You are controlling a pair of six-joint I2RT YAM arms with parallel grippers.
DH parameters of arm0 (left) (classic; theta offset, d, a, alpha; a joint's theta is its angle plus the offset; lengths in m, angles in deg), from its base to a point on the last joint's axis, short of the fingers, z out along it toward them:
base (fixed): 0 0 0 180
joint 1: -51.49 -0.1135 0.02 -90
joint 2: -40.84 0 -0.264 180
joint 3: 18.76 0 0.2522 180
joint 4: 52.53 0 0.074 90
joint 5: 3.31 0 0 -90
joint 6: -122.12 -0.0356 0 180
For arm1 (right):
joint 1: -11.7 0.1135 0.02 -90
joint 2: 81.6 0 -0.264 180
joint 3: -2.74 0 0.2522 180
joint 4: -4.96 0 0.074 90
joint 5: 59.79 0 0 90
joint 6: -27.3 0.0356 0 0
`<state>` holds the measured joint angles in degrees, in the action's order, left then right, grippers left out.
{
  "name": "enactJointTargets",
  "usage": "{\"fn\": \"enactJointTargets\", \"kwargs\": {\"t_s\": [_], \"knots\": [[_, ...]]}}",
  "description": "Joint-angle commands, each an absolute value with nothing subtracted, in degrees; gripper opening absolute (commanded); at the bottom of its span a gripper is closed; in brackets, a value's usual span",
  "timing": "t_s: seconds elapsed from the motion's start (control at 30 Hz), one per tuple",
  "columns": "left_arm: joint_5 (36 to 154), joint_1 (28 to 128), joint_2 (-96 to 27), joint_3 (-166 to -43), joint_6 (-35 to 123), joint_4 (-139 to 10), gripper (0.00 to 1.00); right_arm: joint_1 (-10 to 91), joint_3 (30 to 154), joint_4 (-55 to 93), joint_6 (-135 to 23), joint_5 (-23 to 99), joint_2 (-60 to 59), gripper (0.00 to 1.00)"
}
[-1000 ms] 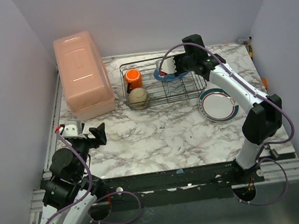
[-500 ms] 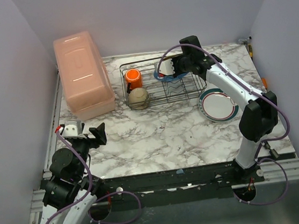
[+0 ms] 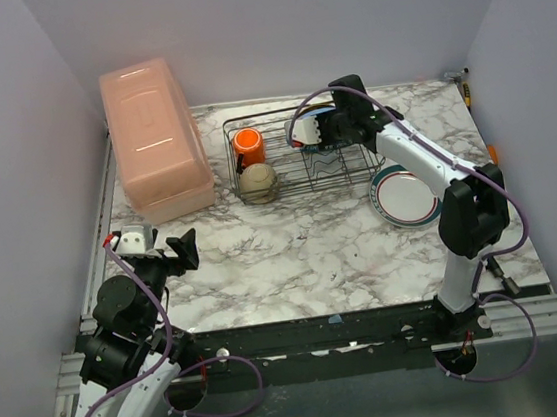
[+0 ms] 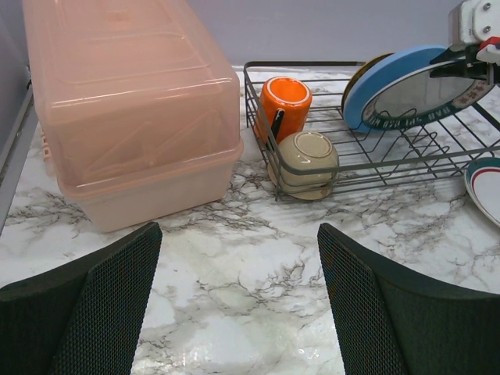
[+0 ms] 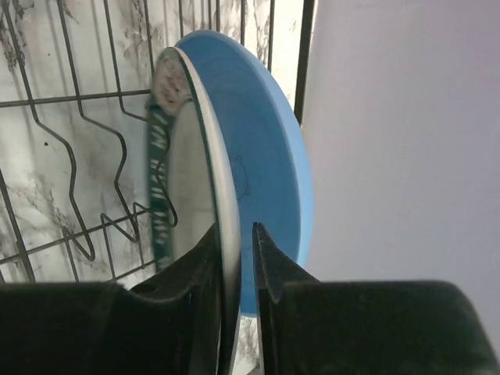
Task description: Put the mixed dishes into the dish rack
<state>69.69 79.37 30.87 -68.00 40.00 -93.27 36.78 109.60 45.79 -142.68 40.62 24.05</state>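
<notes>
The right claw (image 5: 234, 230) sits over the far right part of the wire rack (image 4: 312, 64), in the upper middle of the overhead view. Its two fingers are almost closed on either side of the rim of a white plate with a dark teal patterned edge (image 4: 430, 90). In the wrist view a thin strip of blue shows between that rim and the finger on the right of the frame. I cannot tell whether the claw is really pinching the plate or only sitting astride it.

The plate stands on edge among the upright wires. A blue plate (image 4: 387, 74) stands on edge just behind it, and the edge of a yellow-brown plate (image 4: 367, 69) peeks out behind that.

At the left end of the rack an orange mug (image 4: 285, 101) stands with its mouth down. In front of it a pale bowl (image 4: 307, 158) lies tipped over, with its foot ring facing the left wrist camera.

A plate with teal and red rings (image 3: 408, 197) lies flat on the marble table (image 3: 294, 257), just right of the rack and below the right arm. A big pink lidded box (image 3: 155, 142) stands at the left of the rack.

The left claw (image 4: 238, 234) is at the lower left of the overhead view, well away from the rack. Its fingers are spread wide with nothing between them.
</notes>
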Motion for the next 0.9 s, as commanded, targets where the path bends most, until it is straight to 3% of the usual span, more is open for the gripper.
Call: {"fn": "enactJointTargets", "kwargs": {"t_s": [0.0,0.4,0.8,0.87], "knots": [[70.3,79.6,30.7,-67.5,39.7,-92.1,0.81,37.1,109.3,39.9,-139.3,41.6,23.9,0.25],[70.3,79.8,31.4,-67.5,39.7,-92.2,0.81,37.6,108.1,37.7,-128.3,37.5,21.3,0.38],[70.4,80.2,31.3,-67.5,39.8,-92.1,0.81,37.6,84.7,22.5,-95.9,27.4,-2.3,0.7],[70.5,80.3,31.2,-67.5,39.8,-92.1,0.81,37.6,79.6,20.7,-90.0,26.6,-6.9,0.81]]}}
